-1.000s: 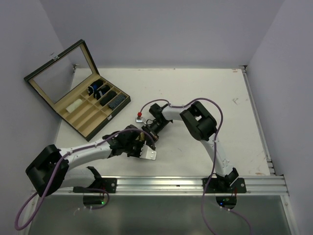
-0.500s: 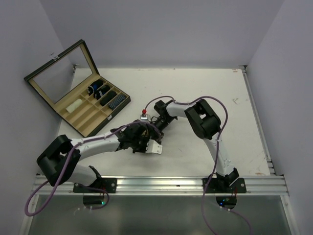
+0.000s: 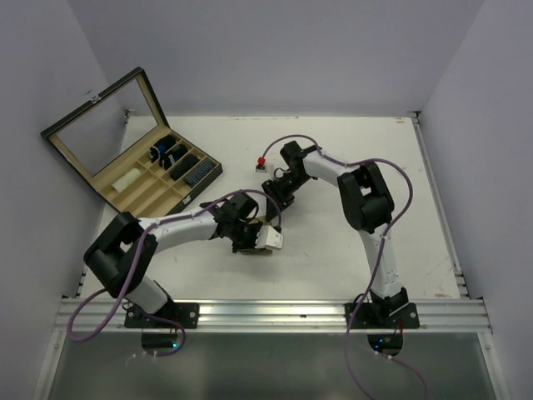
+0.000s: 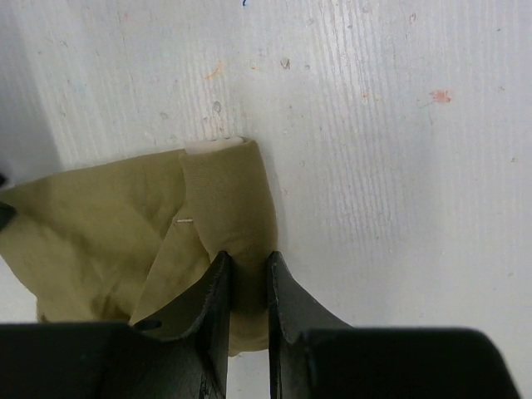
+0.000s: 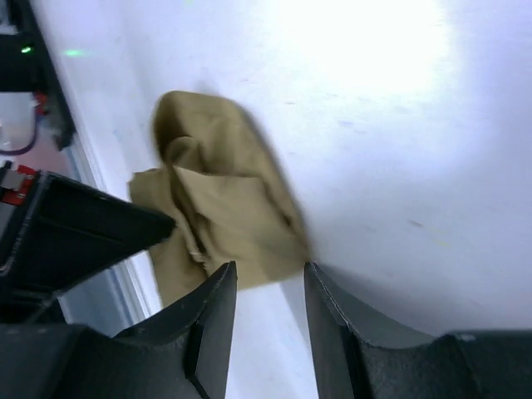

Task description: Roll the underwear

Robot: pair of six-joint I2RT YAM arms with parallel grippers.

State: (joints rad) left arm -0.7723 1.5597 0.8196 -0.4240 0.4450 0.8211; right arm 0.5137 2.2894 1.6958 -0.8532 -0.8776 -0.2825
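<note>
Underwear (image 4: 116, 233) — olive cloth, partly rolled — lies toward the near side of the white counter (image 4: 399, 150). On its rolled edge the left pincer (image 4: 247, 264) is narrowed, gripping the fold. Just beside the cloth, the right pincer (image 5: 268, 273) hangs with jaws apart — empty.

Bright, even light; right wrist view blurred.

Table (image 3: 350, 250): white, scuffed.
Underwear (image 4: 108, 241): olive, lying on it, rolled edge between my left fingers (image 4: 204, 332).
Box (image 3: 137, 200): well left of them, I think overhanging.
</note>
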